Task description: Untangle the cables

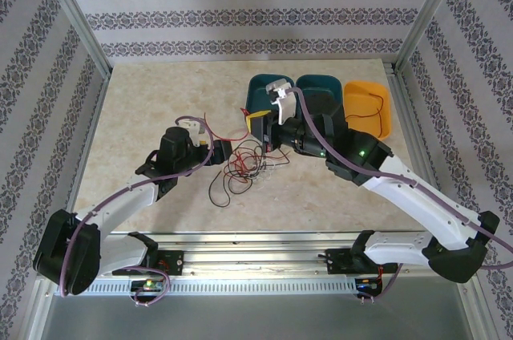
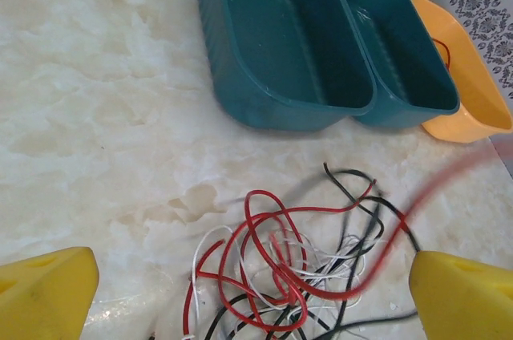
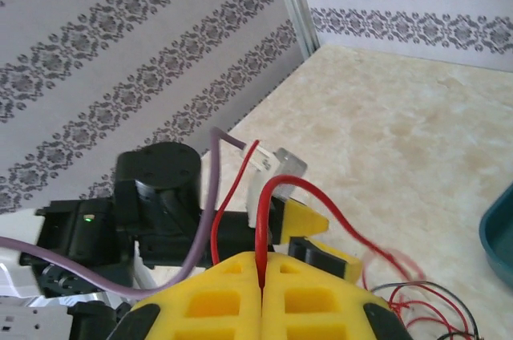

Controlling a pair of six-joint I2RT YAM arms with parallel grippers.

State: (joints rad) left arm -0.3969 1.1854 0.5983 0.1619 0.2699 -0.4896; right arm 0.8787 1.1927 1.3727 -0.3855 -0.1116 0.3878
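I am seeing two teal bins [image 2: 240,75] and an orange bin [image 2: 465,127] standing beyond the cables [image 2: 272,268], a red, black and white tangle lying on the worktop [image 2: 96,99]. The left gripper [image 2: 252,288] is hovering, jaws released; the right gripper [image 3: 262,272] is clenching its jaws on a red cable [image 3: 259,228].

Striped floral wallpaper [image 1: 240,15] encloses a beige, seemingly marble tabletop [image 1: 144,107].
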